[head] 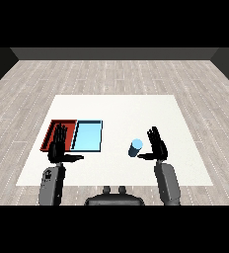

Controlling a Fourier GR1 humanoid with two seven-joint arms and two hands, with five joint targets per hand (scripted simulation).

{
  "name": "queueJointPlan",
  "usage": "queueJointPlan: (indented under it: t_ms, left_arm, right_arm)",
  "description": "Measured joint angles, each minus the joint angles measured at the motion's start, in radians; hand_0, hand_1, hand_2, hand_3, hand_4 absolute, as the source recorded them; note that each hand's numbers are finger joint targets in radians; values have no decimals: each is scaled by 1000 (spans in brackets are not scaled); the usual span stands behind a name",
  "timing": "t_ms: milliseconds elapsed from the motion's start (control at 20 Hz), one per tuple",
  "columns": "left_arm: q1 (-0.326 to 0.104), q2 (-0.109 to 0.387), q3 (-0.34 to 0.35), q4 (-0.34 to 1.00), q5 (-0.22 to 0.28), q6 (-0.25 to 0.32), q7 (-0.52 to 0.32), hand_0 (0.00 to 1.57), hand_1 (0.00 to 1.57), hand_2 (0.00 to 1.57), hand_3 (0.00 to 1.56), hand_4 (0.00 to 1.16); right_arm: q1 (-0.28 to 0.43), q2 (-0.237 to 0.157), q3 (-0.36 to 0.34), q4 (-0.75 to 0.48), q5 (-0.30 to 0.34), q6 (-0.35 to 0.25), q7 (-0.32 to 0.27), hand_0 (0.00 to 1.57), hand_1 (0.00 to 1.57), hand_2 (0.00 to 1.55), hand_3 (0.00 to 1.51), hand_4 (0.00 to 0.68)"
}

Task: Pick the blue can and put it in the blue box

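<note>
The blue can (pixel 135 147) stands upright on the white table (pixel 116 108), right of the middle. My right hand (pixel 158 146) is just to its right, fingers straight and thumb pointing toward the can, not touching it. The light blue tray (pixel 87 135) lies to the can's left with nothing in it. My left hand (pixel 57 147) is held open in front of the red tray (pixel 55 129), covering part of it.
The red tray and the light blue tray lie side by side at the table's left. Bare white table stretches between the blue tray and the can. A wooden floor surrounds the table.
</note>
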Motion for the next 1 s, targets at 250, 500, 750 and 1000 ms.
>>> queueJointPlan:
  t_ms: [250, 500, 750, 1000]
  left_arm:
    - [-11, -12, -9, 1, -8, 14, 4, 0, 0, 0, 0, 0]
    - [-14, -5, 4, 10, 4, 7, 1, 0, 0, 0, 0, 0]
    - [-12, -7, 2, 20, -2, 6, -12, 0, 0, 0, 0, 0]
    - [-7, -5, 4, 0, 14, 0, 16, 0, 0, 0, 0, 0]
  right_arm:
    - [17, 11, 22, 47, -12, -3, -42, 0, 0, 0, 0, 0]
    - [23, 8, 57, 97, -21, -15, -85, 0, 0, 0, 0, 0]
    - [-5, 16, 86, 157, -36, -51, -109, 0, 0, 0, 0, 0]
    - [-63, 16, 82, 219, -57, -60, -112, 0, 0, 0, 0, 0]
